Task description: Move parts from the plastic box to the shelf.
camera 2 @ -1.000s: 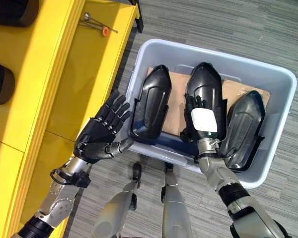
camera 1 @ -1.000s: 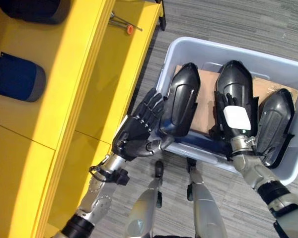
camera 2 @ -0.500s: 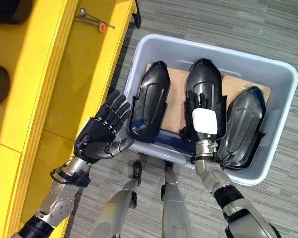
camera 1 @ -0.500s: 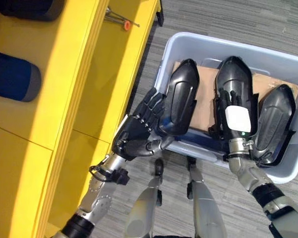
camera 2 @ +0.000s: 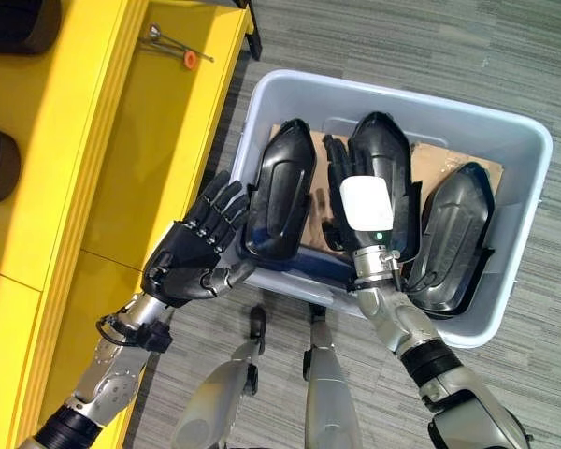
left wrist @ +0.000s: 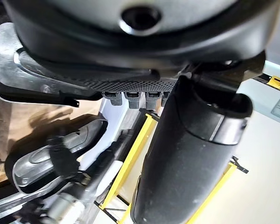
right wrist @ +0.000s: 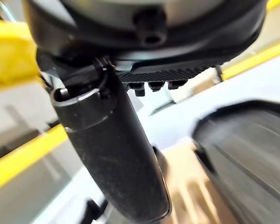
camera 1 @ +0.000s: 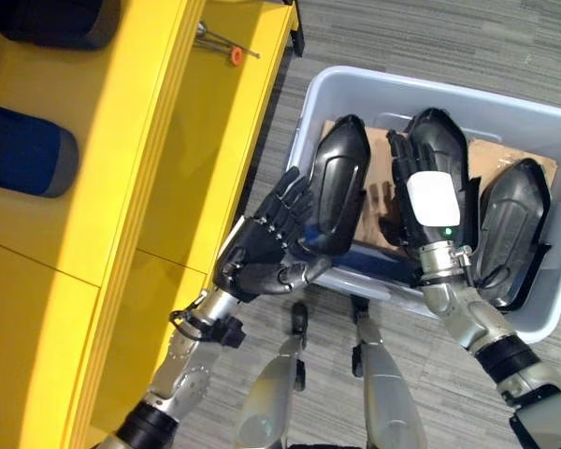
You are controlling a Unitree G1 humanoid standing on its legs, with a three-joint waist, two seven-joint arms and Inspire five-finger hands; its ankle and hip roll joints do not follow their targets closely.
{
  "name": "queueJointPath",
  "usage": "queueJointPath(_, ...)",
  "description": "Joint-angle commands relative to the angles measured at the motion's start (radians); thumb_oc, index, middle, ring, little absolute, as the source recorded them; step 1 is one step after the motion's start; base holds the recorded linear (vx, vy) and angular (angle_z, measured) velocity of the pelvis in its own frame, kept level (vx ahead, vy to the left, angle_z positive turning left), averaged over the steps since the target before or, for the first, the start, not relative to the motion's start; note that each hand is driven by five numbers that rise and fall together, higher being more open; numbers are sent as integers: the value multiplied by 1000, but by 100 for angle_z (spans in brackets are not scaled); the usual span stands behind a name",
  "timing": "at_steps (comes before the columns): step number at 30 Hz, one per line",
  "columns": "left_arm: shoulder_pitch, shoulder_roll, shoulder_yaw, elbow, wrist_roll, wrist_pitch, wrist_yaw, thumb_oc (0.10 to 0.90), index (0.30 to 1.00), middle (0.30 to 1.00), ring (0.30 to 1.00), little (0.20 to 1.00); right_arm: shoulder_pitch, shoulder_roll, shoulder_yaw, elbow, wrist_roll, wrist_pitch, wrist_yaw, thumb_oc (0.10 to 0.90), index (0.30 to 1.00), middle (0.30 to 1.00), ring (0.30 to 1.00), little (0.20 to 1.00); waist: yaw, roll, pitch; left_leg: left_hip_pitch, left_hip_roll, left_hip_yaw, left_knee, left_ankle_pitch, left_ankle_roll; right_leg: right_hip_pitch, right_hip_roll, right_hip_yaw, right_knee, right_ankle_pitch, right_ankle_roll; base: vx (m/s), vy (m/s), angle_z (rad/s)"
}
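In plastic box (camera 1: 329, 92), three black parts standing on cardboard. I judge pick-up step under way, nothing lifted yet. My left hand (camera 1: 262, 251) spread, fingers straight, outside box wall beside left part (camera 1: 338, 192). My right hand (camera 1: 428, 201) spread flat over middle part (camera 1: 441, 140), not curled. Right part (camera 1: 512, 229) untouched. Next: close both hands around one part, lift clear toward yellow shelf (camera 1: 93, 168).

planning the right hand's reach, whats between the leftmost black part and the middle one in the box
In the left eye view, a strip of brown cardboard lies between the leftmost part and the middle part; the right hand hangs over it.
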Motion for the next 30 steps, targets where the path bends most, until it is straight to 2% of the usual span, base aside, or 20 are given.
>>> queueJointPath(1, 35, 26, 36, -183, 51, -77, -77, 900, 1000, 1000, 1000, 1000, -53, -79, -102, -244, -103, -152, -190, 900, 1000, 1000, 1000, 1000, -33, 20, -22, -12, 9, 5, 4, -3, 19, 78, -1, 1, 205, -297, 21, 61, 76, -13)
queueJointPath(4, 52, 34, 53, -207, 3, -80, -53, 900, 1000, 1000, 1000, 1000, -22, -109, -182, -329, -64, -173, -190, 900, 1000, 1000, 1000, 1000, -48, 32, -31, 9, 6, 10, -3, -8, 19, 91, -6, 10, 204, -303, 25, 57, 96, -5)
queueJointPath(8, 71, 29, 68, -209, -31, -77, -56, 900, 1000, 1000, 1000, 1000, -5, -115, -239, -373, -39, -168, -148, 900, 1000, 1000, 1000, 1000, -55, 39, -44, 18, 3, 13, 4, -19, 18, 98, -9, 17, 208, -311, 26, 47, 49, -9)
queueJointPath(13, 134, 28, 93, -225, -52, -80, -99, 900, 1000, 1000, 1000, 1000, 94, -174, -309, -428, 7, -119, 61, 900, 1000, 1000, 1000, 1000, -72, 39, -53, 28, 4, 24, 9, -29, 15, 107, -12, 26, 205, -313, 29, 42, 61, -7)
queueJointPath(15, 150, 34, 103, -222, -64, -87, -113, 900, 1000, 1000, 1000, 1000, 141, -189, -322, -419, 19, -117, 97, 900, 1000, 1000, 1000, 1000, -76, 35, -53, 25, 5, 29, 14, -31, 16, 105, -14, 26, 206, -313, 31, 0, 0, 0)
queueJointPath(18, 166, 61, 118, -212, -78, -101, -130, 900, 1000, 1000, 1000, 1000, 215, -217, -328, -374, 75, -131, 165, 900, 1000, 1000, 1000, 1000, -82, 15, -44, 12, 10, 32, 26, -34, 21, 94, -12, 24, 212, -310, 34, -43, -54, -3)
queueJointPath(20, 165, 84, 129, -211, -88, -106, -134, 900, 1000, 1000, 1000, 1000, 244, -231, -323, -360, 119, -166, 199, 900, 1000, 1000, 1000, 1000, -83, -5, -36, 2, 15, 30, 30, -34, 23, 89, -7, 24, 210, -304, 37, -69, -113, 3)
queueJointPath(21, 165, 84, 129, -211, -88, -106, -134, 900, 1000, 1000, 1000, 1000, 244, -231, -323, -360, 119, -166, 200, 900, 1000, 1000, 1000, 1000, -83, -5, -36, 1, 15, 30, 30, -34, 23, 89, -7, 24, 210, -304, 37, -90, -150, -1)
queueJointPath(23, 148, 98, 134, -219, -61, -101, -115, 900, 1000, 1000, 1000, 1000, 262, -241, -298, -400, 172, -174, 262, 900, 1000, 1000, 1000, 1000, -83, -30, -24, -6, 20, 26, 28, -31, 25, 87, 3, 21, 202, -295, 40, -85, -148, 3)
queueJointPath(30, 120, 102, 129, -220, -28, -86, -81, 900, 1000, 1000, 1000, 1000, 263, -245, -246, -416, 191, -157, 294, 900, 1000, 1000, 1000, 1000, -77, -48, -22, -22, 25, 26, 21, -21, 25, 82, 14, 20, 187, -285, 42, -39, -49, 0)
